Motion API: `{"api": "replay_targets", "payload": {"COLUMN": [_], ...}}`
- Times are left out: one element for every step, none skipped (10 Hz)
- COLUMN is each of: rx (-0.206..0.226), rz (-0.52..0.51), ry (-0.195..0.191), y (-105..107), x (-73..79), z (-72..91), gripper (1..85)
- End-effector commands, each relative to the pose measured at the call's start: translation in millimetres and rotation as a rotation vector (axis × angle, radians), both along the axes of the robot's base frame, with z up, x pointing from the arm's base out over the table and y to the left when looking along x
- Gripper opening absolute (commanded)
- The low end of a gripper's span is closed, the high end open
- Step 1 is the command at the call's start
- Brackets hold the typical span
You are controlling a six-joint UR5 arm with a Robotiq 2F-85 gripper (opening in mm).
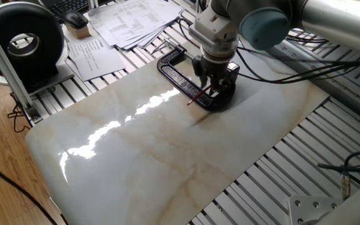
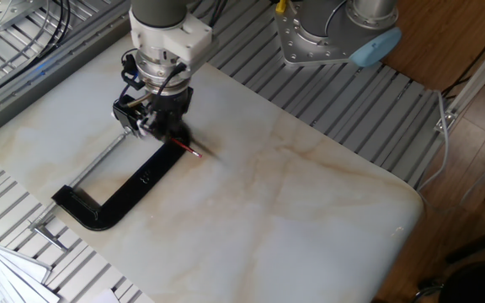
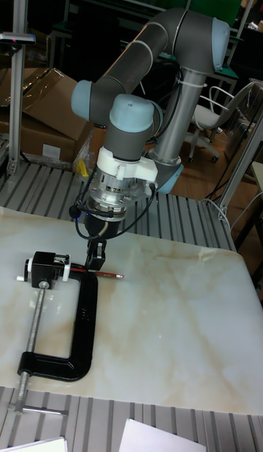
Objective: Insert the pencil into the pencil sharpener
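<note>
Pencil, sharpener, claw: one each

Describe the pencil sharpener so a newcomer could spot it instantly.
Find the big black C-clamp lying on the marble slab. At its open end, where the threaded screw finishes, sits the pencil sharpener: a small black block with white faces, held by the clamp. The red pencil runs into its side under the claw; it is the only boxy, two-tone part there.

The pencil sticks out over the clamp, its tip in the pencil sharpener.
</note>
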State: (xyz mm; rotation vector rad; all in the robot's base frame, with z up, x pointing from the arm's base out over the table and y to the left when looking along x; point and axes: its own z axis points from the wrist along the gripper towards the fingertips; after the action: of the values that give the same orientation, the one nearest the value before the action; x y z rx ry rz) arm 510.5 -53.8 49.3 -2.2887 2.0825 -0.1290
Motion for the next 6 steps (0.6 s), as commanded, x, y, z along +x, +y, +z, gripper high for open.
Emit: {"api": "replay_targets", "payload": {"rx": [0.014,0.017,0.020,0.021,0.022,0.017], "rz": [-0.011,-0.011,-0.014,-0.017,-0.020,-0.030], "ry": [-0.001,0.000,0.002,0.005,0.006,0.012], "y": [-2.2,-1.4,0.0,0.6,2.9,6.1], "x": [-1.1,-1.3,-1.9,-3.1,-4.2,-6.0], "z": [2.6,2.4,3.3,4.3,6.6,12.4], "gripper": [53.7,55.0,57.0,58.3,60.0,61.3]}}
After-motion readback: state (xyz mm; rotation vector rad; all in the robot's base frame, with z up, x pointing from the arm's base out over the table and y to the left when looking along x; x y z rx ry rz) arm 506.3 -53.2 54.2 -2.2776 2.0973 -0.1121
